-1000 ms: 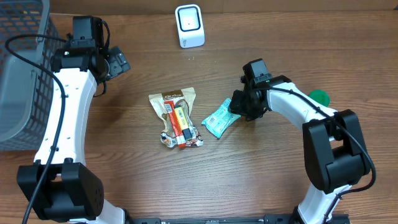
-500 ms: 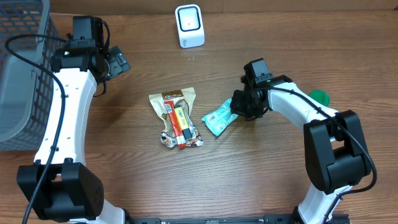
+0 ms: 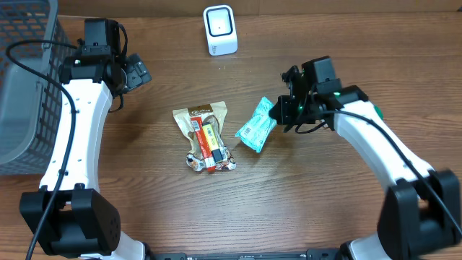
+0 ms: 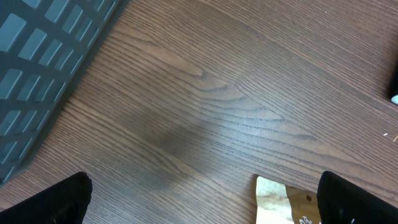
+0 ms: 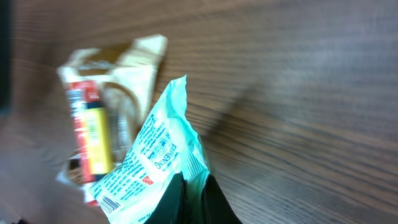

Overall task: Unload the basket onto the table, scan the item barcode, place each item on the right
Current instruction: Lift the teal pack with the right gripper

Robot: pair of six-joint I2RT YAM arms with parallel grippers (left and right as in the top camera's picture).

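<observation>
Right hand [image 3: 280, 115] is clenched on one end of the teal packet [image 3: 255, 128], which looks lifted off the table [image 3: 325, 217]. The barcode sits at the dangling end, so turn that face toward the white scanner [image 3: 220, 30]. Open table lies between; the snack pile [image 3: 206, 139] is alongside. Left hand [image 3: 136, 74] is released, near the basket [image 3: 22, 87].

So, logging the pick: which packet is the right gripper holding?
The teal packet, pinched by the right gripper; the tan pouch and red-and-yellow pack lie on the table.
</observation>
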